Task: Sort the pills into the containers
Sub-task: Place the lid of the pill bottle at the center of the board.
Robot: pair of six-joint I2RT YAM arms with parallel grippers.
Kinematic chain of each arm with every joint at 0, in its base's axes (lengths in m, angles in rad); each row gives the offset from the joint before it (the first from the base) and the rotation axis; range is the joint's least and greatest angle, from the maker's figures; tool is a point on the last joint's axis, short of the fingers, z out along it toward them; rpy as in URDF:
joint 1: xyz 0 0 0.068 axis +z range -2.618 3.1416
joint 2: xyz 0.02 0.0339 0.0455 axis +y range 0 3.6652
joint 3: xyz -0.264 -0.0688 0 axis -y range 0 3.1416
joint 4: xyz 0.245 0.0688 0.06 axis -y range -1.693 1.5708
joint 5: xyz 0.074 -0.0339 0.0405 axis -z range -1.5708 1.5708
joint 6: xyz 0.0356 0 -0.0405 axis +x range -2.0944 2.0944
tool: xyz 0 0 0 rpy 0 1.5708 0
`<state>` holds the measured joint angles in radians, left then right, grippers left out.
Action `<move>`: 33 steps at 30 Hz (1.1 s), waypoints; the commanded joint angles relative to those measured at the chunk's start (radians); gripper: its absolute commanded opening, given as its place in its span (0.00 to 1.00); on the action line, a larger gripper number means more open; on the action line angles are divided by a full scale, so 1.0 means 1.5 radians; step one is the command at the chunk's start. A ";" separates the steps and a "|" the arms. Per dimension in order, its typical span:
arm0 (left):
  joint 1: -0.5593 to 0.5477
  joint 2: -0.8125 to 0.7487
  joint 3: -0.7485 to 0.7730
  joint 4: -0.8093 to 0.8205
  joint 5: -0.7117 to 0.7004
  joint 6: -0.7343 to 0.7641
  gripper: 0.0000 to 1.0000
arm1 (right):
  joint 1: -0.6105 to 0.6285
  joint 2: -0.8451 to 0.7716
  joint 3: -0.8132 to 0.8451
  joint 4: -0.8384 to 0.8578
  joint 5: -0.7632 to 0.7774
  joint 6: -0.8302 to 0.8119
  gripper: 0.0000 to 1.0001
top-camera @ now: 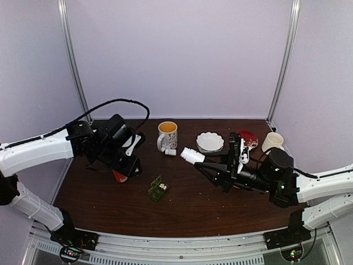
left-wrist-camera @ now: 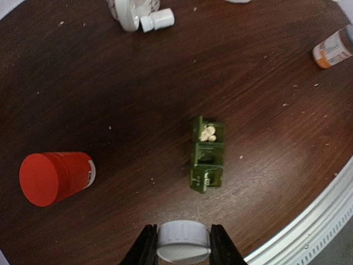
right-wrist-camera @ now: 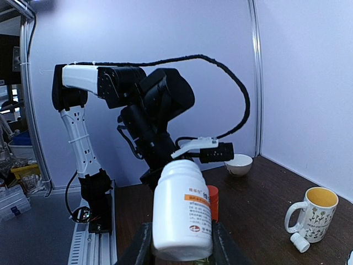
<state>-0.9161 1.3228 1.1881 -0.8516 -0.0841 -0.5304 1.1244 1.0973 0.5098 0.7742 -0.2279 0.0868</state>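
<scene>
White cap [left-wrist-camera: 183, 240], btm cropped, gripped by L end effector [left-wrist-camera: 183, 247]; bottle [right-wrist-camera: 182, 212] by R end effector [right-wrist-camera: 179, 244].

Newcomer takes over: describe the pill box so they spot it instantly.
On the dark wooden table, find the yellow-lined mug at the back. Toward the near edge from it lies the pill box: the only green thing, rectangular, with pale pills in one end compartment.

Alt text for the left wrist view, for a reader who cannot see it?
The left gripper pinches a white cap over a dark table where an open green pill box holds white pills in one compartment. A red-capped bottle sits at image left.
</scene>
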 commanded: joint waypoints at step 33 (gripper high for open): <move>0.015 0.246 -0.092 0.066 -0.060 -0.016 0.70 | 0.034 0.181 -0.098 0.244 0.000 0.036 0.01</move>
<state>-0.9020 1.7264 1.0389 -0.7425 -0.1581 -0.5446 1.1648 1.3285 0.3748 1.0275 -0.2371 0.1318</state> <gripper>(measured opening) 0.685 0.293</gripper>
